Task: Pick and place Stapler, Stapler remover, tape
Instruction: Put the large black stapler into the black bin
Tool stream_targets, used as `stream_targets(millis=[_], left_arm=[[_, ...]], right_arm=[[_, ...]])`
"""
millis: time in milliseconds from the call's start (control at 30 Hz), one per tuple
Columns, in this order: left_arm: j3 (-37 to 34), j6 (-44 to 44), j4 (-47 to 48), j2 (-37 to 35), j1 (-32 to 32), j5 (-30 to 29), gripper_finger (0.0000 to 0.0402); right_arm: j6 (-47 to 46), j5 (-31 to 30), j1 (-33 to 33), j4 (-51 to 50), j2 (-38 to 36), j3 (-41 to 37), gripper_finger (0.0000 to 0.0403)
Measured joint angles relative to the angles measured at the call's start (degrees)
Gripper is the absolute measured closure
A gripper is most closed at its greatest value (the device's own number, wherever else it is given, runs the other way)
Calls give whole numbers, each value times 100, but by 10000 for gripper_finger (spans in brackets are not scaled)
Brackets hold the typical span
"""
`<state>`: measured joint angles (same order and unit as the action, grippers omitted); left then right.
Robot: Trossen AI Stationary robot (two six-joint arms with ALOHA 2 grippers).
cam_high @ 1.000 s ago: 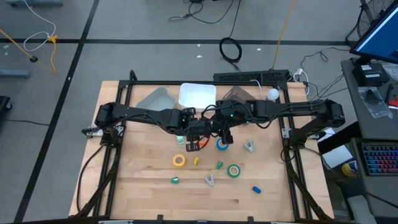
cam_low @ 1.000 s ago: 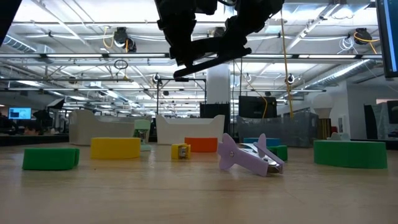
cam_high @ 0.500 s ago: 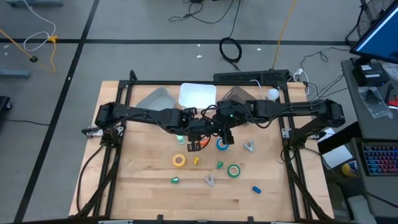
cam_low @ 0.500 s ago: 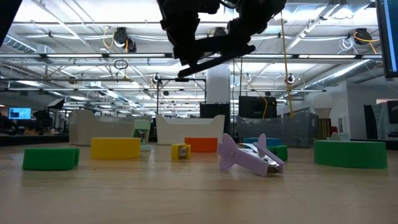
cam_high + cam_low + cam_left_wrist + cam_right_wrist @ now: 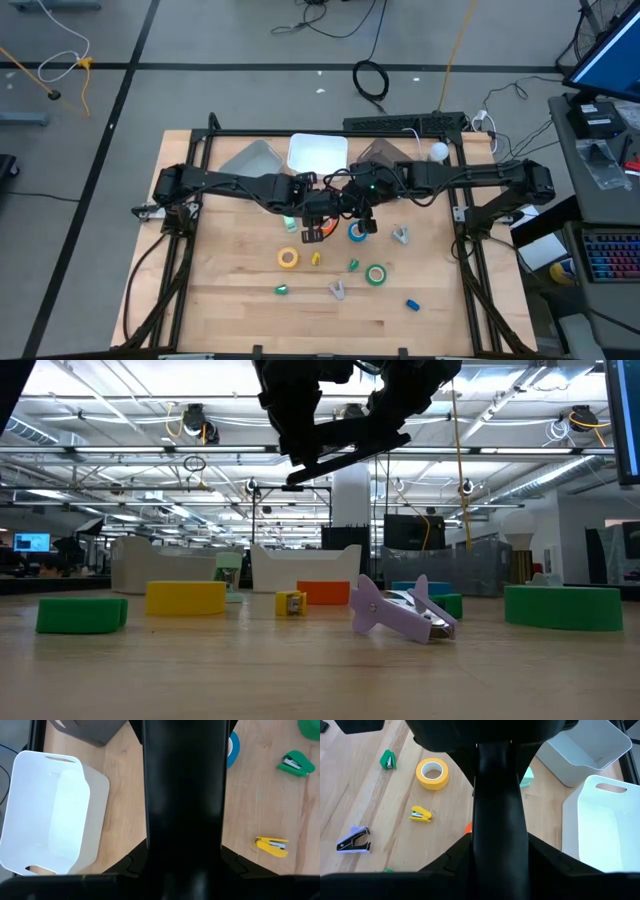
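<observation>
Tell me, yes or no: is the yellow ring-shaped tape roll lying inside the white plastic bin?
No, the yellow tape roll lies flat on the bare wooden table, well apart from the white bin.

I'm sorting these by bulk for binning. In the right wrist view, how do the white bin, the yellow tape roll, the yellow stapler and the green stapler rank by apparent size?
Largest to smallest:
1. White bin
2. Yellow tape roll
3. Yellow stapler and green stapler: they look alike, so no ranking.
</observation>
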<state>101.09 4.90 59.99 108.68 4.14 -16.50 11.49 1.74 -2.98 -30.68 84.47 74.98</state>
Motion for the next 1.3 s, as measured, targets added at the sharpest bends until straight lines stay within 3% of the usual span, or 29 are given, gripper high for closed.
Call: stream_targets(millis=[367,633,800,1000,1300], left_arm=[[1,34,7,-2,2,7,267],[1,176,10,-7,-8,19,97],[1,142,64,-7,-52,16,37],[1,206,783,-83,-174,5,12],[7,1198,1971,-368,-342,-427,9]], right_arm=[[-5,-25,0,-2,0,0,272],[-20,-354,-4,-210,7,2,272],[-70,-384,-4,-307,7,2,272],[-171,-1043,-20,-828,7,5,272],[-773,-2141,-482,-1493,-283,7,272]])
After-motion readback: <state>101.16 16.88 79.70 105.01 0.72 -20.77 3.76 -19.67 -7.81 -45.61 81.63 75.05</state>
